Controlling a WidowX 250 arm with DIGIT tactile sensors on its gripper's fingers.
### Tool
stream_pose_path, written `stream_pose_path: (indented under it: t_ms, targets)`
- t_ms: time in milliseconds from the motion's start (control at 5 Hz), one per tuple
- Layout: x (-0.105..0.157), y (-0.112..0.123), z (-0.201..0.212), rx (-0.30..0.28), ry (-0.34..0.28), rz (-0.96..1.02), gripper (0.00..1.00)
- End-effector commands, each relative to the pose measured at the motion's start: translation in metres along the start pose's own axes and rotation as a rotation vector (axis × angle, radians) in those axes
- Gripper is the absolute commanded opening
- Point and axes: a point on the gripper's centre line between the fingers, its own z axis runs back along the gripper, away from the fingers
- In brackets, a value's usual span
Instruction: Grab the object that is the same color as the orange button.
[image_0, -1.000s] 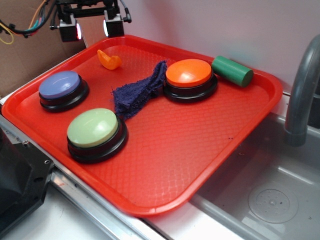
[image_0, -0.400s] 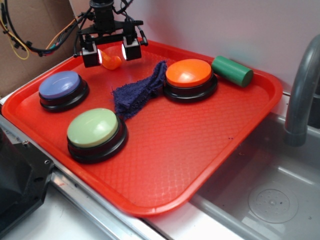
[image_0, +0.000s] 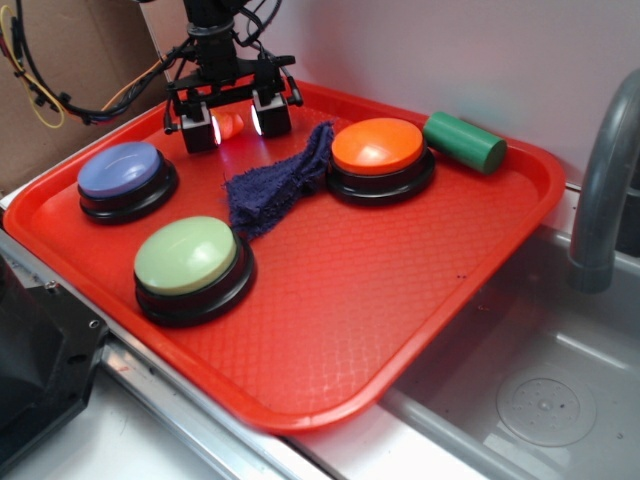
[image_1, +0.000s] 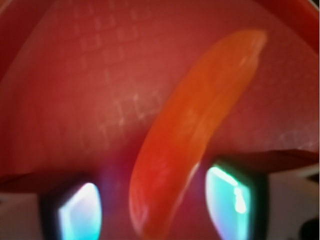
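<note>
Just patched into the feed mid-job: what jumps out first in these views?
The red tray holds three big domed buttons; the orange button sits toward the back. At the far-left corner the gripper is open, straddling the small orange piece, which fills the wrist view between the fingers.

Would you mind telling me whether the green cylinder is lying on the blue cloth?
No, the green cylinder lies at the tray's far edge to the right of the orange button, apart from the blue cloth.
</note>
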Motion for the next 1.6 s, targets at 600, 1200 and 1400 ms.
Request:
stream_pose_path:
  t_ms: [600, 1200, 1400]
  targets:
    - [-0.095, -0.02, 0.18, -0.103, -0.18, -0.779, 0.0]
    - [-0.002, 0.035, 0.115, -0.023, -0.149, -0.307, 1.0]
    - [0.008, 0.027, 0.087, -0.013, -0.164, -0.17, 1.0]
